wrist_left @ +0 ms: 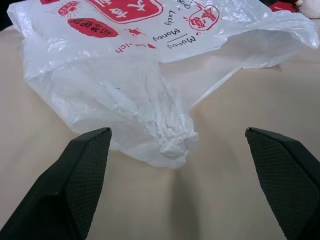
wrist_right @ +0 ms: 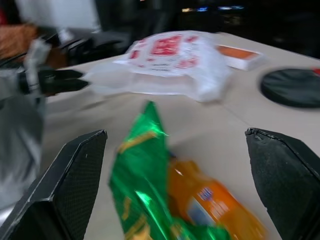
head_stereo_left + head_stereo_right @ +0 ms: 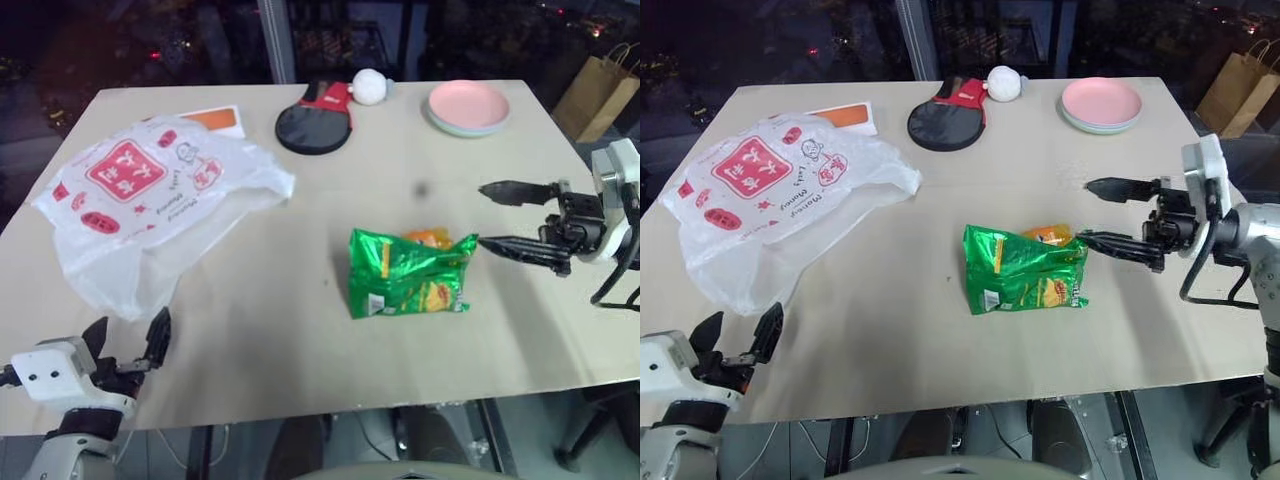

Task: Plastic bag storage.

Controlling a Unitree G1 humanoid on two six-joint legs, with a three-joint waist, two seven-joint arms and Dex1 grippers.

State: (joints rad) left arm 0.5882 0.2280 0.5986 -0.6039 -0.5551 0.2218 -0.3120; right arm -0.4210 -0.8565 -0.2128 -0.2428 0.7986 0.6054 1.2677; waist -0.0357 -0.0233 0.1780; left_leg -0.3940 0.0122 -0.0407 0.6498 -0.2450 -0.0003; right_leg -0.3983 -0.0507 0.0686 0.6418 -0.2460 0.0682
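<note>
The beige tabletop takes up most of what I can see. Largest thing on it is the plastic bag, lying crumpled and flattened on the robot's left half, its red printed logos facing up and its bunched lower end pointing toward the near left corner. Under its far edge an orange-and-white flat card or booklet peeks out. Near the middle, toward the right, lies a shiny green snack packet with an orange packet tucked against its far side. Along the far edge sit a black and red table tennis paddle, a white ball-like object touching its handle end, and a pink plate stacked on a pale one. Off the tabletop at the far right stands a brown paper bag.

The right end effector hovers level just beside the snack packet, pointing toward it, fingers spread wide and empty. The left end effector sits at the near left corner, fingers apart, holding nothing, aimed at the bag's bunched end just ahead of it, not touching.
</note>
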